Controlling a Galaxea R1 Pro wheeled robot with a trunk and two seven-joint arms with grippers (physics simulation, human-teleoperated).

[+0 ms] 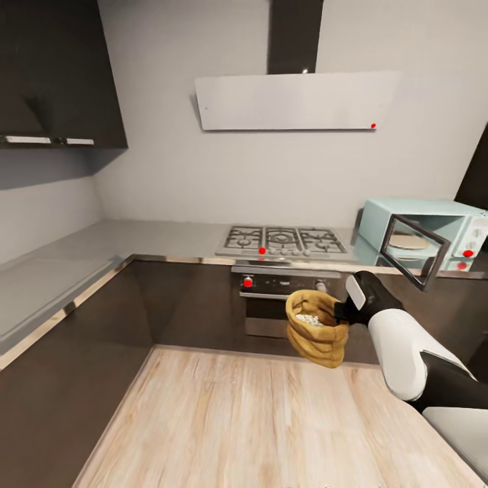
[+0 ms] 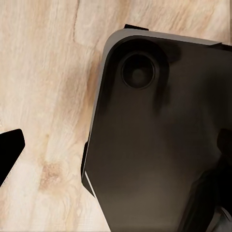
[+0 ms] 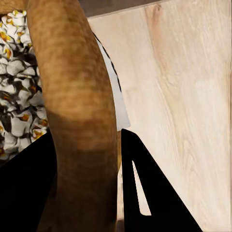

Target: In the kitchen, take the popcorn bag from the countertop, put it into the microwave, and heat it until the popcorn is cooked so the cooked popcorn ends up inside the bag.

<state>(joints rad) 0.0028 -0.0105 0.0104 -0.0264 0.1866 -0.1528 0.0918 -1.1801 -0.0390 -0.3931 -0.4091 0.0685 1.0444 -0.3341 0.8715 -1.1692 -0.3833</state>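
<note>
The popcorn bag [image 1: 317, 342], a crumpled golden-brown sack, hangs in the air in front of the oven, below and left of the microwave. My right gripper [image 1: 341, 312] is shut on its rolled rim from the right side. Whitish popcorn [image 1: 310, 319] lies heaped inside the sack. In the right wrist view the thick brown rim [image 3: 77, 96] sits between my black fingers [image 3: 145, 193], with popcorn [image 3: 17, 87] beside it. The mint-blue microwave [image 1: 434, 217] stands on the grey countertop [image 1: 156, 237] at the right, with its dark glass door [image 1: 413, 251] swung open. My left gripper [image 2: 116, 154] is open over the wood floor.
A gas hob [image 1: 285, 240] sits in the worktop above a dark built-in oven [image 1: 271, 298]. A white flat hood [image 1: 291, 102] hangs on the wall. Dark cabinets [image 1: 61, 352] line the left side. Light wood floor [image 1: 237, 420] lies ahead. My dark base [image 2: 159, 135] shows under the left gripper.
</note>
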